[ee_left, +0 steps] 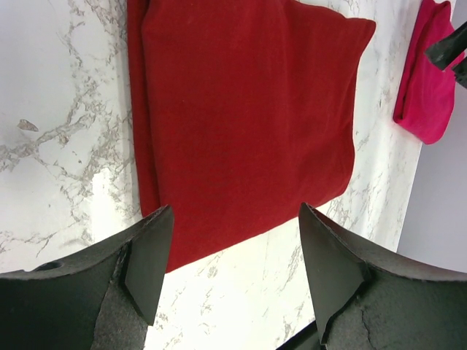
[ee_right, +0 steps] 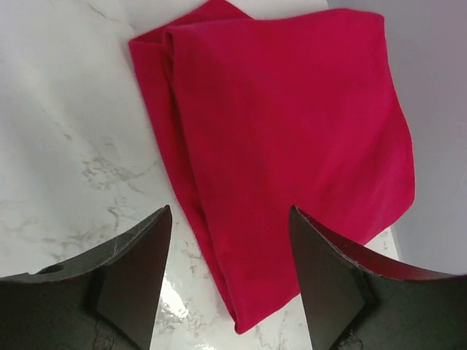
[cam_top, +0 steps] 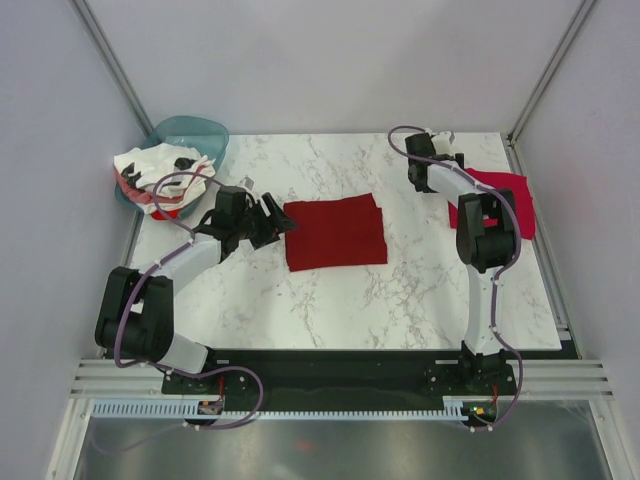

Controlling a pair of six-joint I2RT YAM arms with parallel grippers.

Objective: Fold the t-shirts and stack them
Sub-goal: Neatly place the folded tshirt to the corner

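Two open, empty grippers: the left gripper [ee_left: 233,210] hangs at the edge of the folded maroon shirt [ee_left: 248,109], the right gripper [ee_right: 229,210] above the pink shirt [ee_right: 292,117].

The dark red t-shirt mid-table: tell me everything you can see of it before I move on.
The dark red t-shirt is soft, matte, plain cloth, folded into a rough rectangle with no sleeves or collar showing. It lies flat on the marble table, near its middle. The left wrist view shows stacked layers along one long edge and slightly uneven corners. Nothing lies on it. The left gripper sits at its left edge with jaws open, gripping nothing; whether they touch the cloth I cannot tell.
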